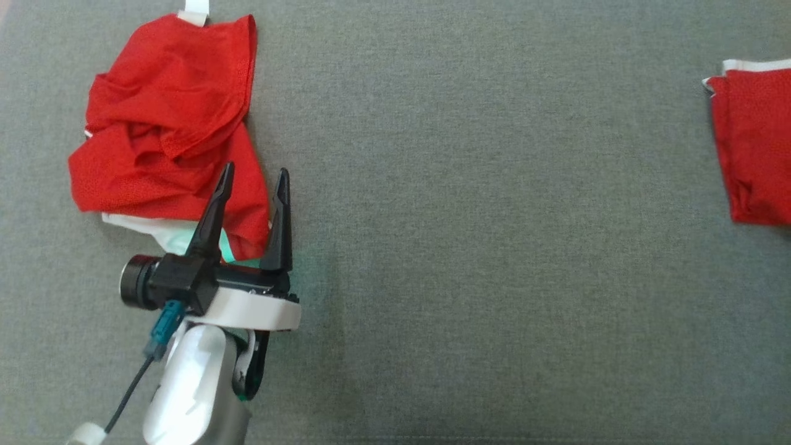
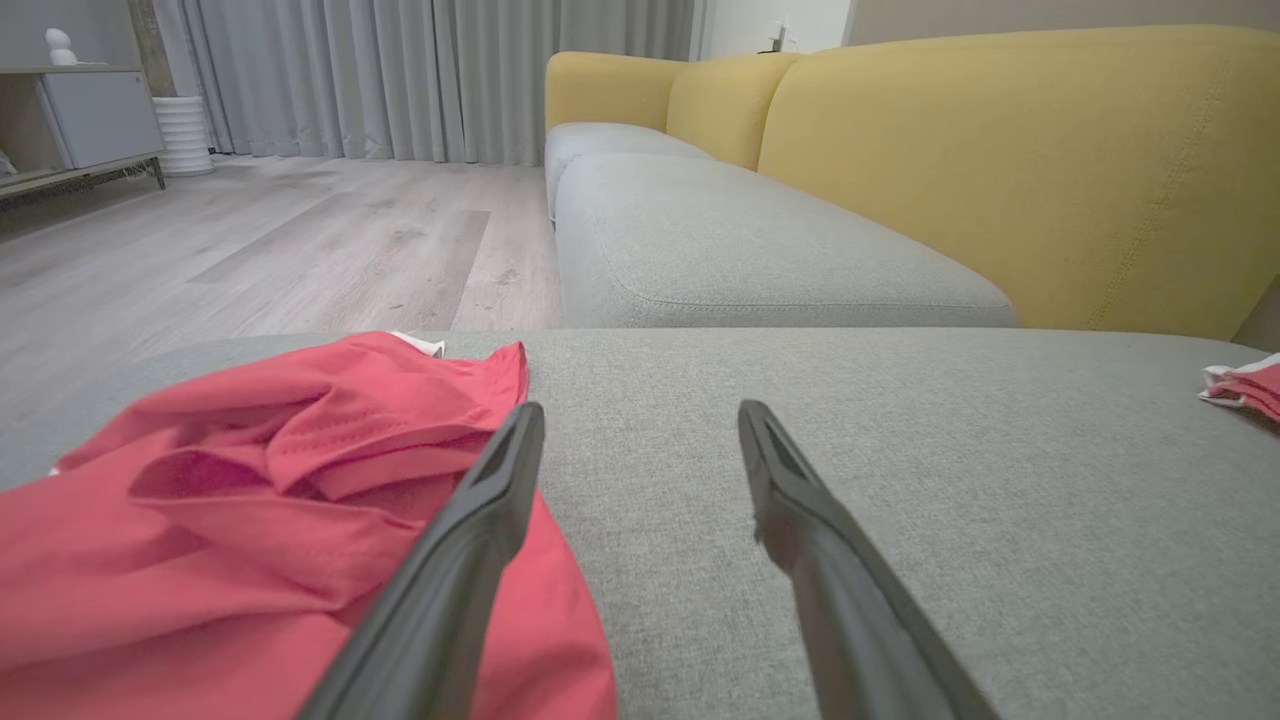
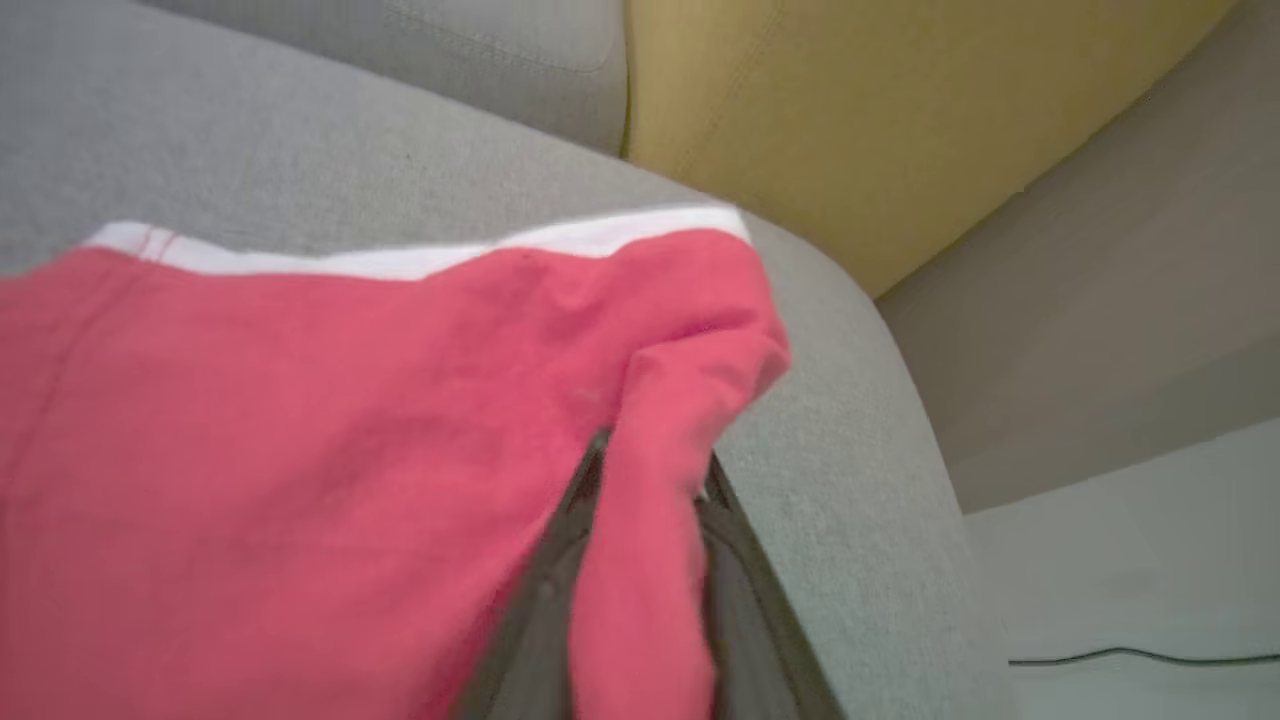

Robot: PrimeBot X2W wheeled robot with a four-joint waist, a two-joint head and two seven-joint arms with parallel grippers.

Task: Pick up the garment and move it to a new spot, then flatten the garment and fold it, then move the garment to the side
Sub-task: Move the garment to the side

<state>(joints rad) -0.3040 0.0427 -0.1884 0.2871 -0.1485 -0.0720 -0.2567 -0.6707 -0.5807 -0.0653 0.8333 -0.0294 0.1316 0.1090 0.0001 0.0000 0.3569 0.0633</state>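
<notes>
free: cushion (image 1: 494, 247) middle, wide | obstacle left: crumpled garment (image 1: 167, 123) | obstacle right edge: folded garment (image 1: 754, 142)

Left gripper (image 1: 256, 170) wide; right gripper (image 3: 652, 462) tight

A blurred fold of the red, white-trimmed cloth garment (image 3: 400, 420) covers the fingertips of my right gripper (image 3: 650, 480); whether it grips, I cannot tell.
</notes>
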